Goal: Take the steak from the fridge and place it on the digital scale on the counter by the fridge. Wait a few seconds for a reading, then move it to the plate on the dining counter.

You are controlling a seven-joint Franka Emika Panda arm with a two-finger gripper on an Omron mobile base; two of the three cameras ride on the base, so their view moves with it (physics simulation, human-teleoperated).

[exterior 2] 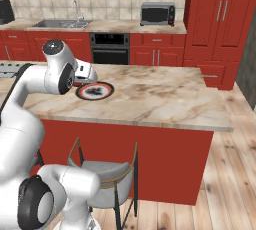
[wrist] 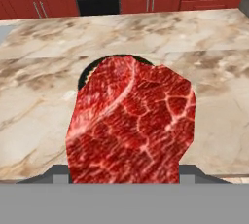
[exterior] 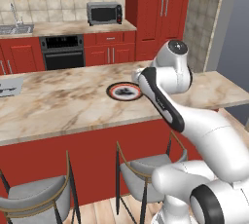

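While the finger tips themselves are hidden behind the meat in the hand view, the jaws can be taken as closed on the steak [wrist: 131, 123], since the red marbled slab is held close before the camera, between the dark finger bases seen at its lower corners. Whether the gripper is directly visible in the base views cannot be told; the hand is hidden by the white arm's wrist. Just beyond the steak's upper edge, the dark rim of the plate [wrist: 87, 72] is seen peeking out on the dining counter [wrist: 44, 116]. From the left base view, the plate [exterior: 124, 91] is found on the beige marble top [exterior: 58, 106], just beside the wrist. Grey-seated stools [exterior: 146, 169] are lined along the red front below. Farther back, a black oven [exterior 2: 110, 48] and a microwave [exterior 2: 157, 14] are set among red cabinets.
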